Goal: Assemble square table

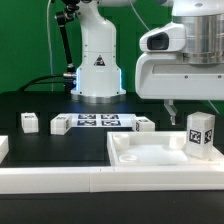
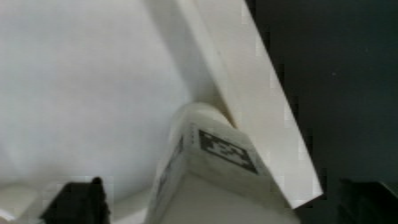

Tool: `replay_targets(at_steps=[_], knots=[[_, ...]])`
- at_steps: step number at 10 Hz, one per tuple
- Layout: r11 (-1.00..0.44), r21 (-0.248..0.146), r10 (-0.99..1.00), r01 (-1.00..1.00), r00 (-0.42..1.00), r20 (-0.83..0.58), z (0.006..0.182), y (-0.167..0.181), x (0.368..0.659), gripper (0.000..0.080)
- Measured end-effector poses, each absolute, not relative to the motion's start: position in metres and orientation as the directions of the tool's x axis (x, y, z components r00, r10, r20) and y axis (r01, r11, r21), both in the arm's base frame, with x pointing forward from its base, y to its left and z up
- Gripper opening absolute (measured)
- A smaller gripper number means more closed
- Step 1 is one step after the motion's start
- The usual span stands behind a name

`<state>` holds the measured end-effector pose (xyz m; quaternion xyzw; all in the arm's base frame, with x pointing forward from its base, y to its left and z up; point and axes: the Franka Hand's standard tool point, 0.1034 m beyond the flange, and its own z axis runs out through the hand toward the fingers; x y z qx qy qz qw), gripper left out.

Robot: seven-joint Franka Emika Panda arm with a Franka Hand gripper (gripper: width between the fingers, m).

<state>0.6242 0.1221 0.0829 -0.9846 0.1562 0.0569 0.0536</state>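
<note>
The white square tabletop (image 1: 150, 156) with a raised rim lies at the front, on the exterior view's right. One tagged white leg (image 1: 200, 134) stands upright in its right corner. My gripper (image 1: 180, 107) hangs just above that corner, open and empty. In the wrist view the tabletop (image 2: 89, 90) fills one side, its rim runs diagonally, and the tagged leg (image 2: 222, 150) rises between my two spread dark fingers (image 2: 75, 200), with my gripper (image 2: 219, 206) over it. The fingers do not touch the leg. Three loose legs lie behind: one (image 1: 29, 122), one (image 1: 60, 125), one (image 1: 145, 124).
The marker board (image 1: 97, 121) lies flat in front of the robot base (image 1: 98, 70). A long white border bar (image 1: 60, 181) runs along the front edge, with a white piece (image 1: 3, 150) at the far left. The table surface is black.
</note>
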Motion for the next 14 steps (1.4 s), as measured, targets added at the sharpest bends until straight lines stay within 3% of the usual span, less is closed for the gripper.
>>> replay_targets(at_steps=[5,10,14], knots=[[-0.991,-0.117,0.075,0.065,0.994,-0.079,0.0803,0.1194,0.6255,0.0648],[-0.911,-0.119,0.401,0.394,0.916,-0.034,0.0808,0.1191,0.6268,0.0648],[-0.896,-0.122,0.433,0.427,0.901,-0.029,0.0806,0.1192,0.6267,0.0621]])
